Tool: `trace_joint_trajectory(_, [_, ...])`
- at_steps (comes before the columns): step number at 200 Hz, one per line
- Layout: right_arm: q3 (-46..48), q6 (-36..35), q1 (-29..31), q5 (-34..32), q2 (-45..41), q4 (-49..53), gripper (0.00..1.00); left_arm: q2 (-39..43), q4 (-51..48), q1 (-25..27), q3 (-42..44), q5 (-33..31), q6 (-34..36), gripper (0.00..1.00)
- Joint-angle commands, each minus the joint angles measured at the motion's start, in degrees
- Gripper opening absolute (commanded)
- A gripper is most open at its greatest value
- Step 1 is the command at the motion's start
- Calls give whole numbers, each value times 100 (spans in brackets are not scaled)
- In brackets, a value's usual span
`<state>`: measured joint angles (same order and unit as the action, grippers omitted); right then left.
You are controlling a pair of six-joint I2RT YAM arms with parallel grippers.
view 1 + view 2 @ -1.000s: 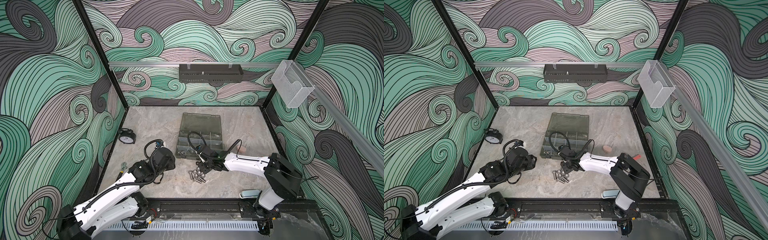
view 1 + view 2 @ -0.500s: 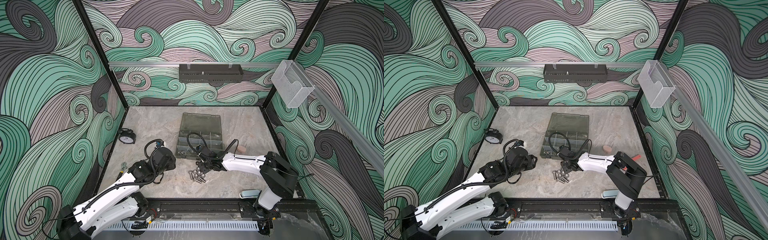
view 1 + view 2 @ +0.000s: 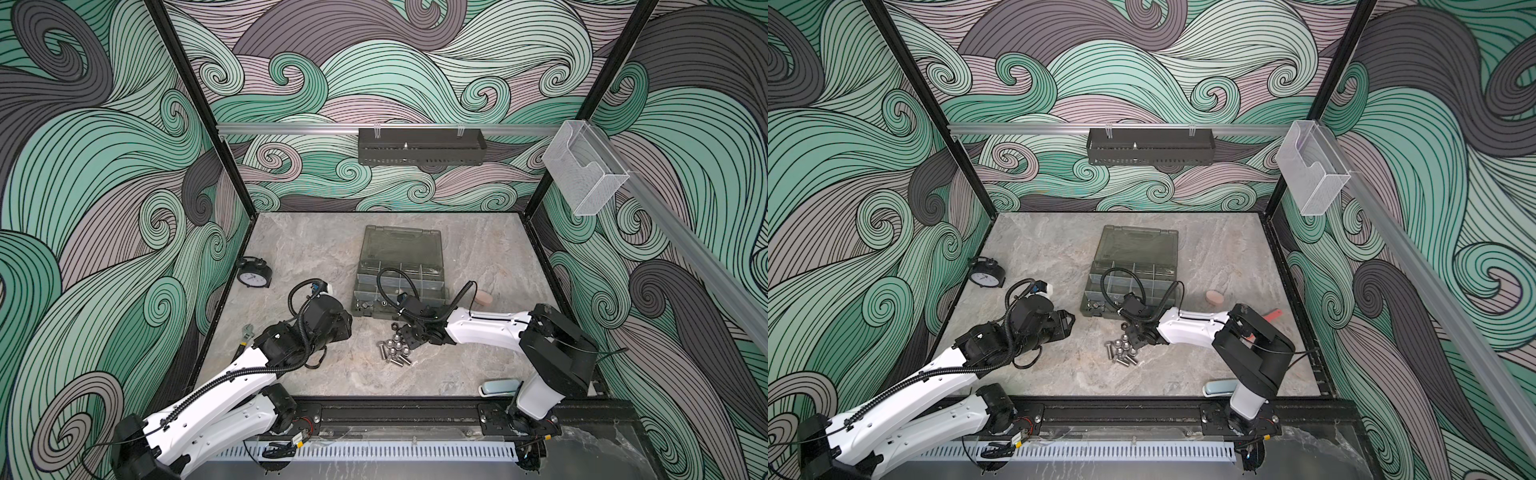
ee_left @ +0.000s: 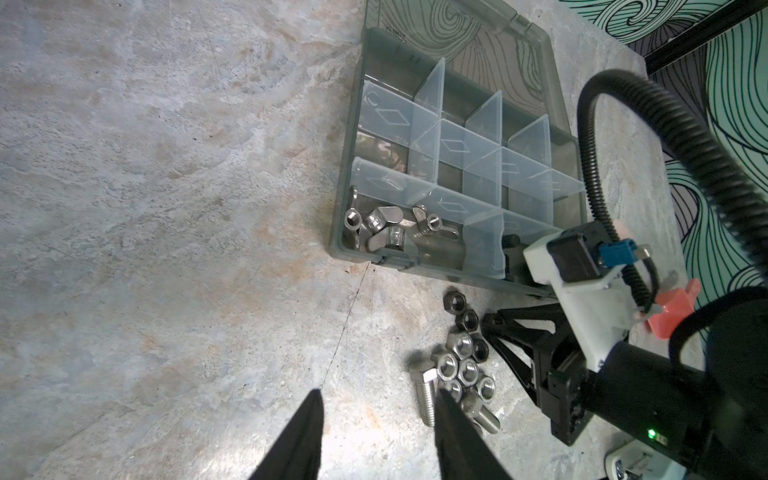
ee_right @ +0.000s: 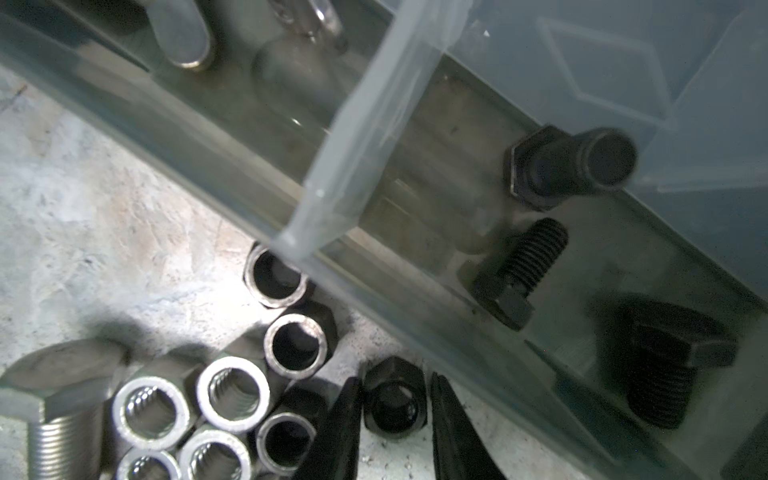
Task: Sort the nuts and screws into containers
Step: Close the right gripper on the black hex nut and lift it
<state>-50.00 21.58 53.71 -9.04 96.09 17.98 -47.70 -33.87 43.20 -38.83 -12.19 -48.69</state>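
The black nut [image 5: 395, 402] lies flat on the tabletop [image 5: 104, 187], at the edge of the pile and just beside the front wall of the organizer case [image 4: 341, 195]. Your right end effector [image 5: 394, 377] straddles it, 1 finger close in on each side. You cannot tell whether the fingers press on it yet.

The step in hand looks like picking up this nut. Next you would need a firm clench and a straight lift clear of the wall and the silver nuts [image 5: 232, 390] beside it. Then carry it to a compartment other than the one holding the black screws [image 5: 519, 274]. Your left end effector [image 4: 379, 392] hangs released and empty, near the pile.
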Motion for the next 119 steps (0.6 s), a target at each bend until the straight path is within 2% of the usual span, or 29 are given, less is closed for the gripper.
trace_joint_trajectory(1, [30, 14, -36, -54, -57, -40, 30, 119, -94, -25, 18, 12, -87, 46])
trace_joint_trajectory(40, [19, -23, -50, 21, 1, -64, 23, 184, -163, -27, 22, 51, -172, 46])
trace_joint_trajectory(63, [136, 25, -47, 59, -219, -55, 22, 232, -199, -25, 41, 43, -203, 46])
trace_joint_trajectory(90, [179, -51, -45, 74, -868, 228, 22, 290, -234, -29, 64, -24, -203, 46])
trace_joint_trajectory(119, [61, -458, -193, -207, -1760, 598, 23, 308, -217, -29, 101, -55, -203, 46])
